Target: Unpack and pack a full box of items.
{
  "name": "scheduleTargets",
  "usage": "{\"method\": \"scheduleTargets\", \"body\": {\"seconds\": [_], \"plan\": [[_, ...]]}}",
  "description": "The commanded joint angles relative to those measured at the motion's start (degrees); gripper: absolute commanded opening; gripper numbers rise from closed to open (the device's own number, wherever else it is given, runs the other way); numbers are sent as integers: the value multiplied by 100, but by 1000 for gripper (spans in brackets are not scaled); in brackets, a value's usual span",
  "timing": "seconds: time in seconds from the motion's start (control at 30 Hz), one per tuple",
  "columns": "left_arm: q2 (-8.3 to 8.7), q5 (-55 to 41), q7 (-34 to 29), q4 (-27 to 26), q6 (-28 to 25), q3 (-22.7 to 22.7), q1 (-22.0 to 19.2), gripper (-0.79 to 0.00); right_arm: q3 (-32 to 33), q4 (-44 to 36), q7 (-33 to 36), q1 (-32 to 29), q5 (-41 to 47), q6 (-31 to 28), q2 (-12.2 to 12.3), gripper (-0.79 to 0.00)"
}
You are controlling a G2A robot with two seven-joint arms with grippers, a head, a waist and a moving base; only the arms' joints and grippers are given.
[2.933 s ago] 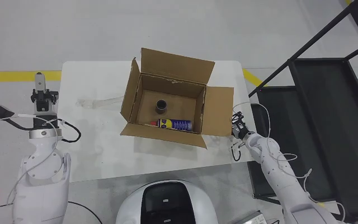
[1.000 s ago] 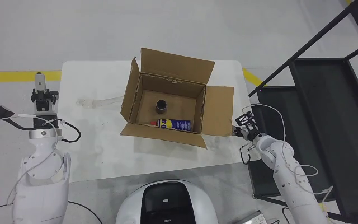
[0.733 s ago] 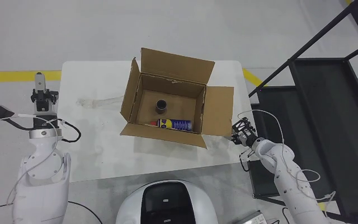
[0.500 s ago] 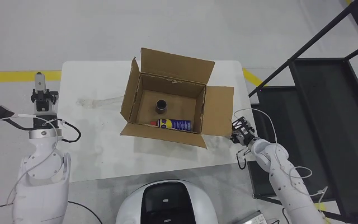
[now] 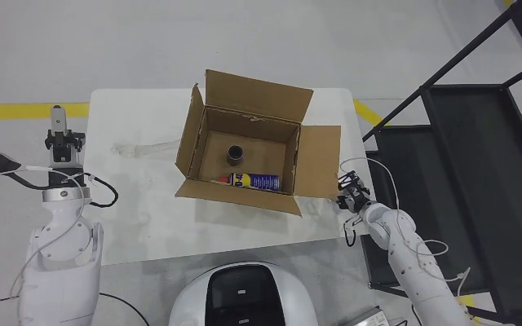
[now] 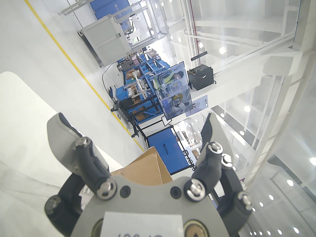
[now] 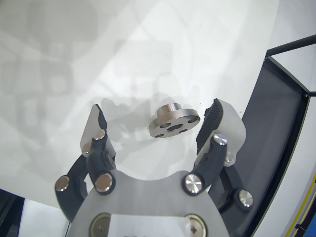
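An open cardboard box [image 5: 245,130] stands mid-table. Inside it are a dark cylindrical part [image 5: 236,152] and a blue and yellow spray can [image 5: 253,180] lying along the near wall. A round metal flange [image 7: 174,123] with several holes rests on the white table by its right edge. My right gripper [image 7: 156,109] is open, its fingers on either side of the flange without touching it; in the top view this gripper [image 5: 351,198] sits just right of the box's right flap. My left gripper [image 5: 64,138] is open and holds nothing, at the table's left edge, and in the left wrist view [image 6: 134,119] it points out at the room.
The table [image 5: 139,212] has bare surface left of the box. A black metal rack [image 5: 457,163] stands close beside the table's right edge, right next to my right arm. A box corner [image 6: 148,168] shows behind the left gripper.
My right gripper swung out a little to the right, then came back slightly left and nearer the table's front edge. The left arm and the box contents have not moved.
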Motion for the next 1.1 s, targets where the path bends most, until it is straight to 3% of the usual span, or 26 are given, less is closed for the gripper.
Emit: {"method": "scheduleTargets", "body": {"seconds": [0.0, 0.07, 0.27, 0.53, 0.57, 0.67, 1.07], "plan": [[0, 0, 0, 0, 0, 0, 0, 0, 26, 24, -4, -9, 55, 3, 1, -92], [0, 0, 0, 0, 0, 0, 0, 0, 58, 44, -7, -19, 67, 3, 7, -123], [0, 0, 0, 0, 0, 0, 0, 0, 77, 104, -4, -9, 66, -4, 12, -369], [0, 0, 0, 0, 0, 0, 0, 0, 75, 164, -31, 8, 179, -35, 5, -603], [0, 0, 0, 0, 0, 0, 0, 0, 82, 171, -41, 12, 197, -31, 5, -680], [0, 0, 0, 0, 0, 0, 0, 0, 123, 153, -115, 11, 264, -40, 8, -785], [0, 0, 0, 0, 0, 0, 0, 0, 543, -685, -459, -319, 316, 62, 74, -785]]}}
